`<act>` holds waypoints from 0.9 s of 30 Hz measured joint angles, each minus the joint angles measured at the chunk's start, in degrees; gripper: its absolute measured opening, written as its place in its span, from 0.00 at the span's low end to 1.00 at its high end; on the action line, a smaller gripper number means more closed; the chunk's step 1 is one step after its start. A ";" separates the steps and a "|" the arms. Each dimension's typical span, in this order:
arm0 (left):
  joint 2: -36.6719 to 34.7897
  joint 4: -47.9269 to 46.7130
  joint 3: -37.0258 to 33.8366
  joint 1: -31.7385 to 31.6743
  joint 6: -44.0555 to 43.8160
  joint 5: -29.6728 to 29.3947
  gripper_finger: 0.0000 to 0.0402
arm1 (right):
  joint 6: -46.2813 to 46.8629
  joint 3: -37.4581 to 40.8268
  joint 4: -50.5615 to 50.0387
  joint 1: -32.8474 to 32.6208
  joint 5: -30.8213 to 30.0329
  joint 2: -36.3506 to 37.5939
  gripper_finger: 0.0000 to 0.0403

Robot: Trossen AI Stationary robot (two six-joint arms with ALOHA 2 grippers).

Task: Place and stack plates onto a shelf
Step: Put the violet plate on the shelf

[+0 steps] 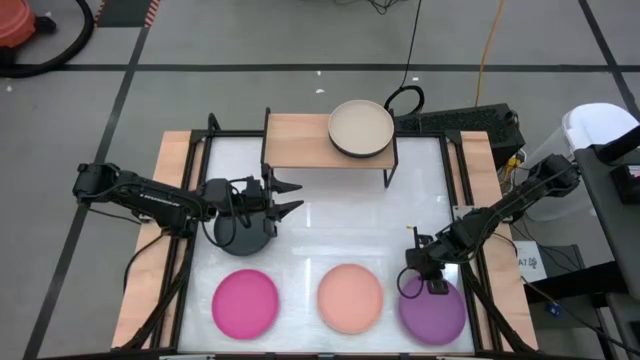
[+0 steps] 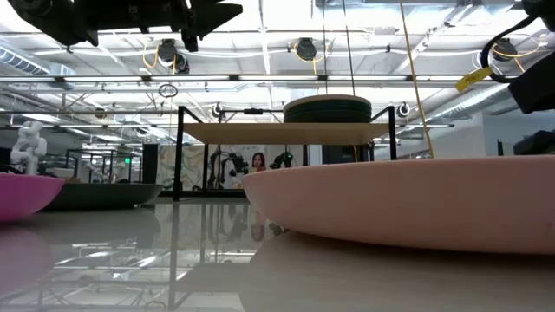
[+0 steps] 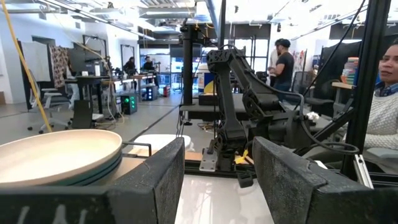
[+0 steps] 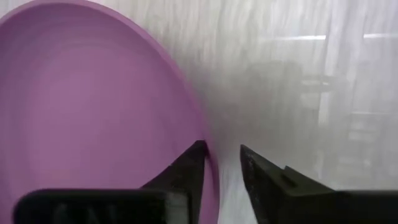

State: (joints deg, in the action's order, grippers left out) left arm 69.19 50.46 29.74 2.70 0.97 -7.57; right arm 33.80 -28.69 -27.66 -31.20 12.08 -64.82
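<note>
Straddling the rim of the purple plate, the right gripper sits low at the plate's edge nearest the table centre. In the right wrist view one finger is over the plate's inner wall and the other outside it on the white table; the fingers have a narrow gap and are not yet clamped on the rim.

The left gripper hovers with fingers about half open and empty, above the charcoal plate, pointing toward the shelf. A stack topped by a beige plate already occupies the shelf's right half; the left half is bare. The magenta plate and the peach plate lie flat along the table's near edge.

Hazards:
- Shallow bite. If the right fingers close with little rim between them, the purple plate is likely to pivot or slip out during the lift.
- Plate skid. A finger pressing on the rim can push the plate across the smooth table, possibly toward the table edge.
- Arm conflict. Both arms share the approach to the shelf; simultaneous travel risks contact.
- Stack disturbance. A tilted release onto the beige plate can shift the stack off the shelf.
</note>
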 joint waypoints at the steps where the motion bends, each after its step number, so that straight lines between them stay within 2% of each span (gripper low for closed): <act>1: 0.00 0.00 0.00 0.00 0.00 0.00 0.49 | 0.00 0.00 0.00 0.00 0.12 0.00 0.19; 7: 0.00 0.00 0.00 0.00 -0.22 0.00 0.49 | 0.02 0.00 0.00 0.14 1.79 0.04 0.02; 11: 0.00 0.00 0.00 0.00 -0.24 0.00 0.49 | 2.91 -0.24 -1.56 1.31 1.89 1.20 0.01; 17: 0.02 0.08 0.00 0.00 -0.04 -0.02 0.49 | 5.43 -5.97 -13.37 5.64 1.03 5.36 0.01; 22: 0.02 0.22 0.00 0.00 -0.02 -0.02 0.49 | 3.73 -13.20 -14.81 10.72 -6.71 9.36 0.00; 27: -3.37 -1.50 -0.04 0.04 -0.24 -0.02 0.49 | -5.31 -21.43 -10.62 16.45 -14.71 10.19 0.00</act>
State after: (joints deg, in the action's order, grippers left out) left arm 65.82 48.95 29.69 2.74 0.73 -7.60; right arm 28.49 -50.12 -38.28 -14.75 -2.62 -54.63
